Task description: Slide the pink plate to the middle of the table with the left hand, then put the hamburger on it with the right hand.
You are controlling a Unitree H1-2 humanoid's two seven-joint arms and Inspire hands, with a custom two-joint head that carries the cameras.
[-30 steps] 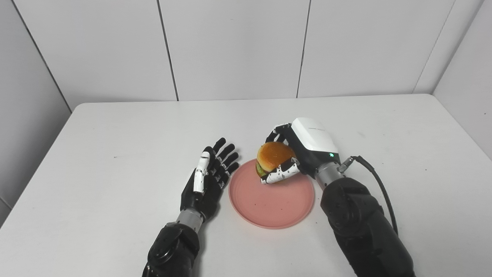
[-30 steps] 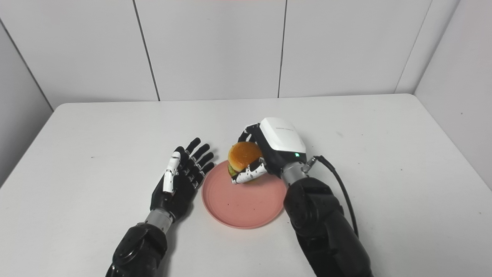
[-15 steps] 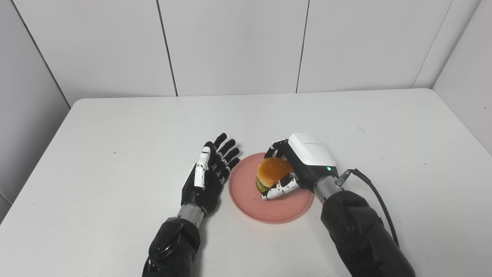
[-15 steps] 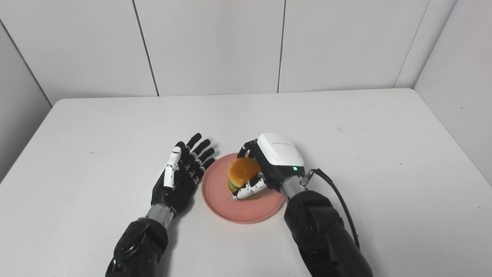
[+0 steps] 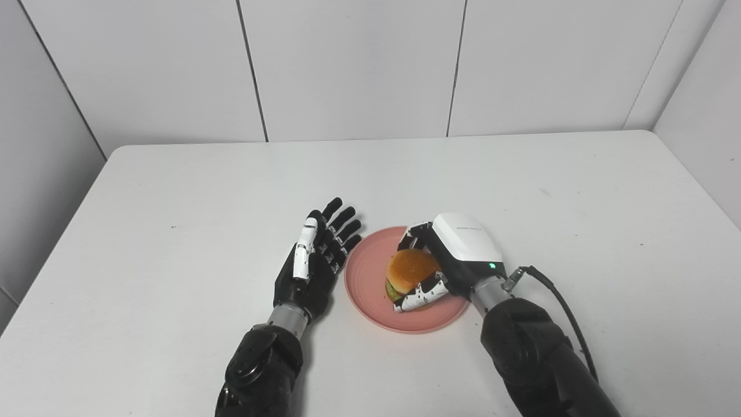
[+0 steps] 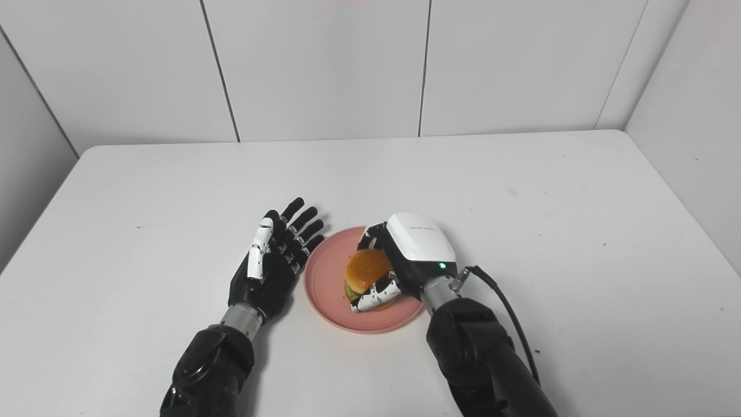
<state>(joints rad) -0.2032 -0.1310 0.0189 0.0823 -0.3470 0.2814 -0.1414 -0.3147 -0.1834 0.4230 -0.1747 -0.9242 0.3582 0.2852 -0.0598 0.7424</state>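
Fingers (image 5: pixel 418 233) of the right hand (image 5: pixel 457 255) curl over the far side of the hamburger (image 5: pixel 410 273), w/ the white-speckled thumb wrapped across its near lower edge, so the hand is clenched on the bun. Burger is orange-brown on top, a bit of green showing at its lower left edge. It sits over the pink plate (image 5: pixel 366 278), about at the plate's centre; its underside looks down on the plate surface, but can't tell for sure whether it rests there or is just above. White back-shell of the right hand faces up, small green light lit near the wrist, black cable looping off the wrist on the side away from the plate.

The plate lies flat on the white table (image 5: pixel 173 191), its left part bare. Right forearm hides part of the plate's right rim.

Left hand (image 5: pixel 315 263) is just beside the plate's left rim, lying on the table w/ palm turned toward the plate, fingers stretched out and spread apart, grasping nothing. Its fingertips reach to about the level of the plate's far-left rim; whether any touch the rim can't be told. White segment runs along its upper side.

Beyond the plate the table runs back to a pale panelled wall (image 5: pixel 347 63). A few tiny dark specks dot the tabletop well apart from the plate.
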